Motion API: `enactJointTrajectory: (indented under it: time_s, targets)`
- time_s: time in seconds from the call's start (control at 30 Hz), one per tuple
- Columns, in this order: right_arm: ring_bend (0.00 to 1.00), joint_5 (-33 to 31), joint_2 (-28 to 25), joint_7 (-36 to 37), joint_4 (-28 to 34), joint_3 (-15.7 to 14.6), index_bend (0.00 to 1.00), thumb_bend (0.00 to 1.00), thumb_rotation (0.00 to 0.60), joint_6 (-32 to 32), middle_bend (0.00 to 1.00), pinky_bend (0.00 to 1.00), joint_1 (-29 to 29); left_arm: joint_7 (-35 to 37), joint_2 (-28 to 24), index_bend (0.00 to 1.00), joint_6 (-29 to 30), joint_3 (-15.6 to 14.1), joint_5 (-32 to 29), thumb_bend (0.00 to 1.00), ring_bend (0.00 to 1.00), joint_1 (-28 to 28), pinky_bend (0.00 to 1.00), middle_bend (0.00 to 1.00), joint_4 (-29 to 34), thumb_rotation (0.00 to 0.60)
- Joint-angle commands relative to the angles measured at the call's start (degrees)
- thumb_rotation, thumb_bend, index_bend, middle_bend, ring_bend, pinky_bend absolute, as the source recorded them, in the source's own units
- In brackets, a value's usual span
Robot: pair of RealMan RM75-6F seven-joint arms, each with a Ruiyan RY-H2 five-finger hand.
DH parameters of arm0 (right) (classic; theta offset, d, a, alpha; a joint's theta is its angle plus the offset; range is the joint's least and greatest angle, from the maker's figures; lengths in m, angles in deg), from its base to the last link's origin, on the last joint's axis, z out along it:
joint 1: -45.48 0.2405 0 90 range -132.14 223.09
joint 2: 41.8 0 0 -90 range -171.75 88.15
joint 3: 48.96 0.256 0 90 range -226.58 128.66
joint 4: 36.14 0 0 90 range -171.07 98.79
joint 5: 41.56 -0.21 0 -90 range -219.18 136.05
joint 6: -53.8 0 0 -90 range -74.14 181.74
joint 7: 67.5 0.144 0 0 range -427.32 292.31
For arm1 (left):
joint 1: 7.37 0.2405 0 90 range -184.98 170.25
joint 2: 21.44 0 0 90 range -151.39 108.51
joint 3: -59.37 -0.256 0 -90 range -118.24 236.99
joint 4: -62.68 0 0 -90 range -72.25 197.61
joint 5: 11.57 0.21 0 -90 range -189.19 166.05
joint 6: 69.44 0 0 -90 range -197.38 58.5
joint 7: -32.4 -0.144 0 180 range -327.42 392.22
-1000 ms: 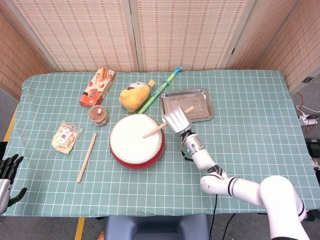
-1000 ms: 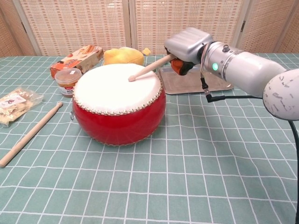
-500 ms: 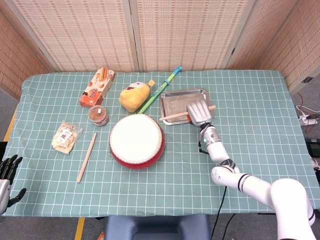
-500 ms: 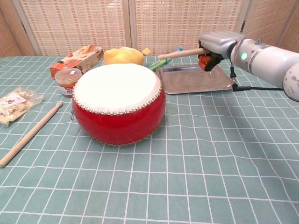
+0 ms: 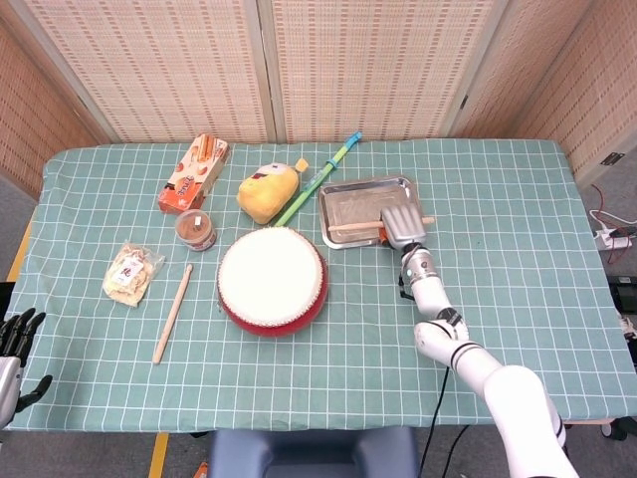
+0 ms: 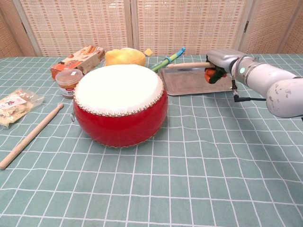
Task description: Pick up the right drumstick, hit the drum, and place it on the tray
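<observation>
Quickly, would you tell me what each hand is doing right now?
Left hand: holds nothing, fingers apart, at the table's near left edge.
Right hand: holds the drumstick over the tray.

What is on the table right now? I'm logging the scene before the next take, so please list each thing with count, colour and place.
drum: 1, red with white head, table centre
held drumstick: 1, wooden, over the tray, in the right robot hand
loose drumstick: 1, wooden, lying left of the drum
tray: 1, silver metal, right of and behind the drum
plush toy: 1, yellow, behind the drum
green stick: 1, green with blue tip, between plush toy and tray
snack box: 1, orange, back left
small jar: 1, brown, left of the drum
snack bag: 1, clear, far left
tablecloth: 1, green, white grid
right robot hand: 1, silver, grips the drumstick over the tray
left robot hand: 1, black, at the left edge, holds nothing
</observation>
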Motion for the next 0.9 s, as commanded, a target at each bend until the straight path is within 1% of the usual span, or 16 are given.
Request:
enactJointTrajectory:
  time_s: [0.03,0.07,0.1,0.13,0.23,0.33,0.43,0.57,0.7,0.9]
  targets:
    - [0.62,2.34,2.56,3.79,-4.56,0.24,0.76,0.56,0.600,3.30,0.68,0.79,2.02,0.03,-0.03,0.00,0.13,0.08,-0.06,0.22,0.00,0.05,0.00,0.00,0.02,0.600]
    - [0.58,2.56,2.75,4.42,-5.26,0.29,0.71,0.54,0.600,4.18,0.65,0.74,2.32,0.06,-0.03,0.00,0.21,0.08,-0.10,0.22,0.00,0.12,0.00,0.00,-0.02,0.600]
    - [0.51,2.76,2.88,5.02,-5.87,0.34,0.63,0.52,0.600,5.06,0.58,0.64,2.60,0.09,-0.01,0.00,0.24,0.08,-0.15,0.22,0.00,0.17,0.00,0.00,-0.06,0.600]
    - [0.45,3.01,3.06,5.67,-6.68,0.44,0.57,0.50,0.600,5.85,0.54,0.58,2.93,0.13,0.02,0.00,0.18,0.06,-0.24,0.22,0.00,0.22,0.00,0.00,-0.11,0.600]
    - [0.31,3.60,3.51,7.08,-8.44,0.70,0.40,0.43,0.600,6.94,0.40,0.43,3.49,0.28,0.11,0.00,0.00,-0.02,-0.42,0.22,0.00,0.30,0.00,0.00,-0.28,0.600]
    - [0.21,4.14,3.65,8.38,-9.62,0.96,0.26,0.38,0.600,7.73,0.31,0.34,3.93,0.38,0.16,0.00,0.00,0.03,-0.58,0.22,0.00,0.37,0.00,0.00,-0.41,0.600]
    - [0.14,4.45,3.66,9.33,-10.57,1.32,0.17,0.34,0.600,8.45,0.25,0.29,4.29,0.54,0.20,0.00,-0.01,0.09,-0.64,0.22,0.00,0.39,0.00,0.00,-0.53,0.600]
    - [0.10,4.35,3.80,9.89,-11.75,1.95,0.12,0.34,0.600,9.68,0.22,0.26,4.49,0.71,0.25,0.00,-0.09,0.07,-0.52,0.22,0.00,0.34,0.00,0.00,-0.60,0.600]
    - [0.07,4.83,3.87,9.51,-12.48,1.93,0.07,0.33,0.600,9.94,0.19,0.22,4.35,0.82,0.38,0.00,-0.20,-0.03,-0.47,0.22,0.00,0.35,0.00,0.00,-0.80,0.600]
    - [0.05,5.51,3.39,9.39,-12.42,1.99,0.03,0.32,0.600,9.86,0.16,0.18,4.11,1.06,0.42,0.00,0.03,0.06,-0.34,0.22,0.00,0.38,0.00,0.00,-0.99,0.600]
